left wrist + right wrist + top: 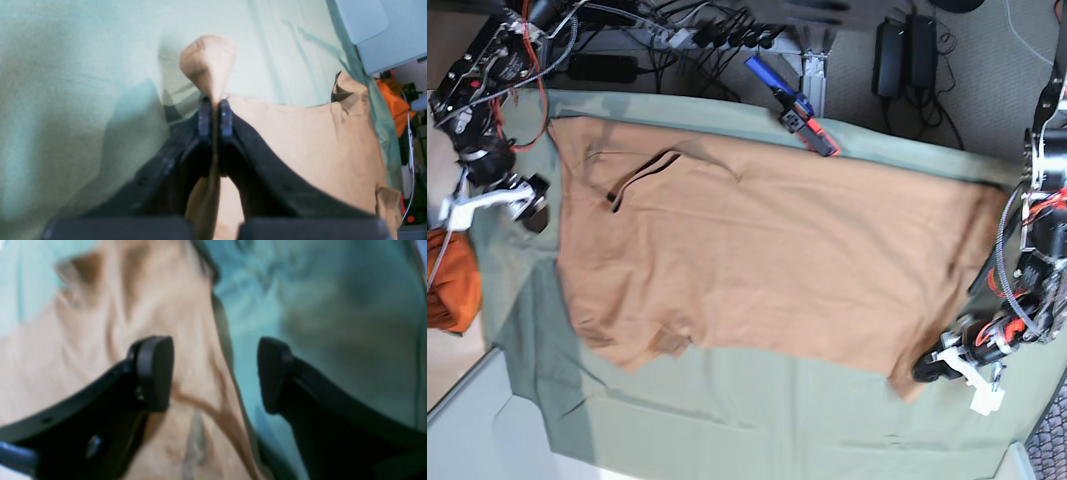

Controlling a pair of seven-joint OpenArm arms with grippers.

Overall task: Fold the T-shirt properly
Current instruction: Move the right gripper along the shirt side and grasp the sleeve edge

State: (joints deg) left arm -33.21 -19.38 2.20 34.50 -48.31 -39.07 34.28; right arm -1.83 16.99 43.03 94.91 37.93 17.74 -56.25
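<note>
The tan-orange T-shirt [767,250] lies spread out on the sage-green table cloth [757,410], its dark neckline [642,175] toward the base view's left. My left gripper [930,368] is at the shirt's near right corner. In the left wrist view it [215,110] is shut on a pinched fold of the shirt [300,140], and a tuft sticks out past the tips. My right gripper [532,208] sits at the shirt's left edge. In the right wrist view it [215,373] is open and empty, held over the shirt's edge [100,323], with one finger over shirt and one over cloth.
A bright orange cloth bundle [452,280] lies off the table's left edge. A blue and red tool [792,105] lies on the cloth's far edge, with cables and power bricks [897,50] behind it. A grey box [383,30] shows in the left wrist view.
</note>
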